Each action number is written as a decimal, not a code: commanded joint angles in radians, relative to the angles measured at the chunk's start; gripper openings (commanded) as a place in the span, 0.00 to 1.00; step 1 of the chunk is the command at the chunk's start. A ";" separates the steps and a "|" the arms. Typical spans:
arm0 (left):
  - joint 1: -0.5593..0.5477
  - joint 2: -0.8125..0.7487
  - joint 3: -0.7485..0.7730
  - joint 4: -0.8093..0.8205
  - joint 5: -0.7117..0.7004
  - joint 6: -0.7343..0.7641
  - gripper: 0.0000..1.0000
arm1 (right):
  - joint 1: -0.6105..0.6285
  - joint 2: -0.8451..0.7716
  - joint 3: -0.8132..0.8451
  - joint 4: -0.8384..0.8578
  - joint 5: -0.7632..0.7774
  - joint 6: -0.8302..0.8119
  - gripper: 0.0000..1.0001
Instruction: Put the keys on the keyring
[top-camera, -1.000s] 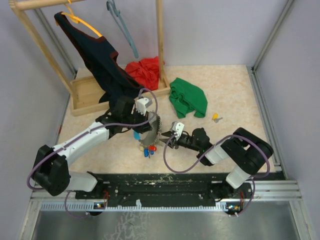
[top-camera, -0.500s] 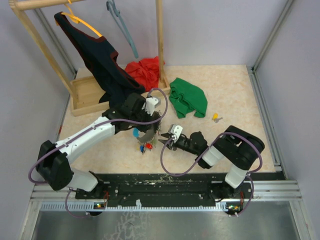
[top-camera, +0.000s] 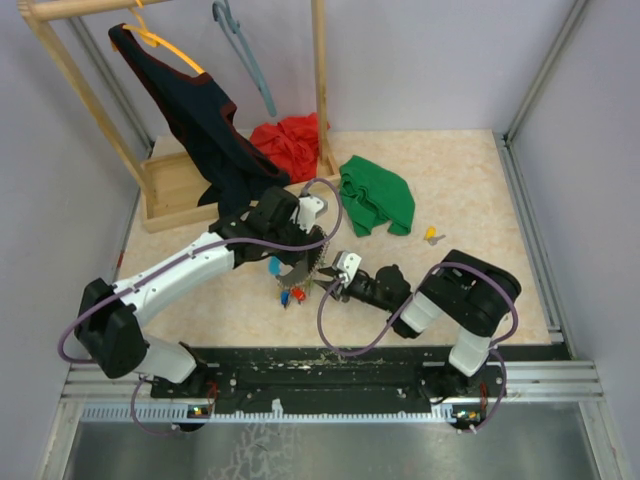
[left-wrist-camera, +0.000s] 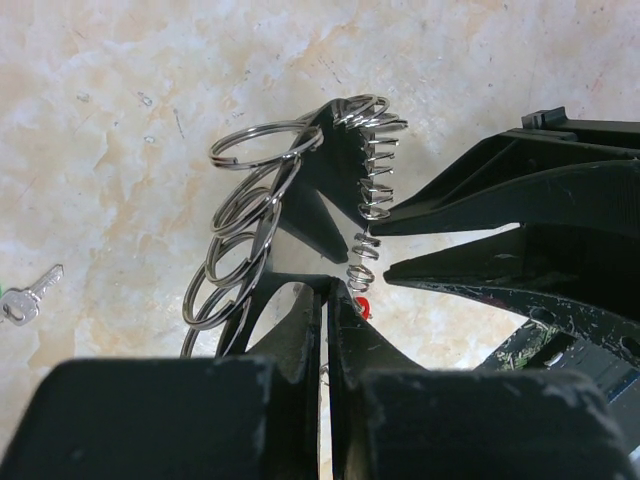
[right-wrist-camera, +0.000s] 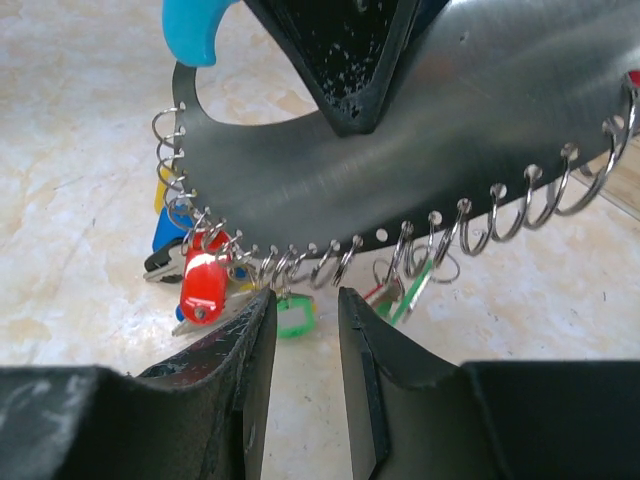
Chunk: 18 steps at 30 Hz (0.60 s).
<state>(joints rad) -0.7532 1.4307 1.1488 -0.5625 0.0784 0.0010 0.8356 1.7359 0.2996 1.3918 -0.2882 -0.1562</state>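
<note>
Robotics test cell, not a lived-in room. Landmark: small wooden garment rack (top-camera: 170, 195) on a beige marbled tabletop (top-camera: 470, 180). Behind the rack, plain lilac wall panels (top-camera: 430, 60) on aluminium posts (top-camera: 548, 68). In front of it, two robot arms (top-camera: 180, 270) bolted to a black rail (top-camera: 330, 368). On its base, a red cloth; right of it, a green cloth (top-camera: 378, 195).

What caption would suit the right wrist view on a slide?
Left gripper pinches the keyring; the right gripper, jaws open, sits near the tagged keys hanging from it.
</note>
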 joint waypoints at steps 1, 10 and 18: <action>-0.014 0.010 0.044 0.009 -0.002 0.003 0.00 | 0.019 0.005 0.036 0.074 -0.004 0.000 0.32; -0.020 0.015 0.046 0.009 0.000 0.002 0.00 | 0.021 0.011 0.040 0.064 0.029 -0.005 0.29; -0.021 0.008 0.042 0.009 -0.023 0.005 0.00 | 0.021 -0.009 -0.004 0.070 0.069 -0.002 0.28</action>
<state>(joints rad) -0.7685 1.4467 1.1515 -0.5636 0.0746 0.0006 0.8436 1.7420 0.3084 1.3998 -0.2497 -0.1566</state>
